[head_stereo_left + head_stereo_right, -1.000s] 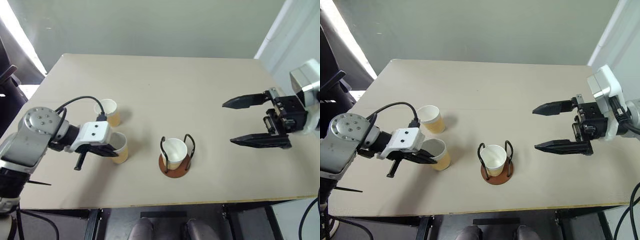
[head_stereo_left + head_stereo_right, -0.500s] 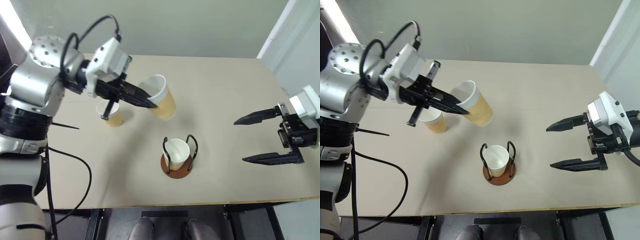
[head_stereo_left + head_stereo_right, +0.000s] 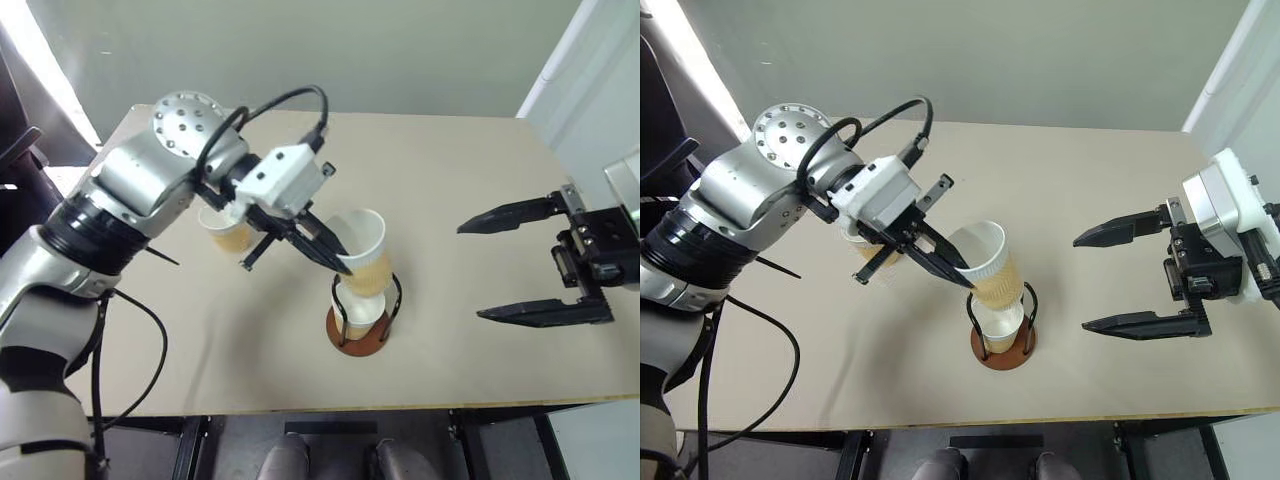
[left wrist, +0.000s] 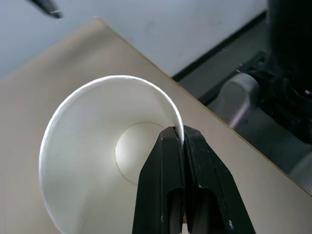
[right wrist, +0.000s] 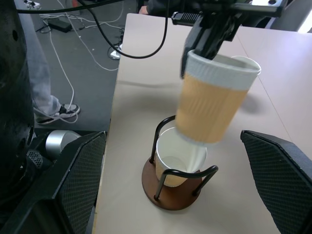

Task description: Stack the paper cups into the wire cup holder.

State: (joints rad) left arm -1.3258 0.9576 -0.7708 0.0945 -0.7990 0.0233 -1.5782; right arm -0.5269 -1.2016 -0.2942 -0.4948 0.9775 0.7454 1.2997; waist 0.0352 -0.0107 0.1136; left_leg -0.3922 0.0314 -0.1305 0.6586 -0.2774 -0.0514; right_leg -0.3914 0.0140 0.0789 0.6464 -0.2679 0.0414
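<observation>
A paper cup (image 3: 366,252), tan and ribbed with a white rim, hangs tilted over the wire cup holder (image 3: 355,336). My left gripper (image 3: 340,264) is shut on its rim, one finger inside and one outside (image 4: 178,134). The held cup's bottom (image 5: 197,146) sits at the mouth of a second paper cup (image 5: 171,165), which stands inside the black wire loops on the brown base. A third paper cup (image 3: 232,236) stands on the table behind my left arm. My right gripper (image 3: 470,272) is open and empty, level, to the right of the holder.
The beige table (image 3: 450,180) has bare room right of and behind the holder. Its front edge (image 3: 400,405) lies close below the holder. Beside the table, the right wrist view takes in cables on the floor and a person's leg and shoe (image 5: 48,114).
My left gripper has lifted the cup off the table at the left and carried it right, down over the holder. The right gripper has stayed open and about where it was.
</observation>
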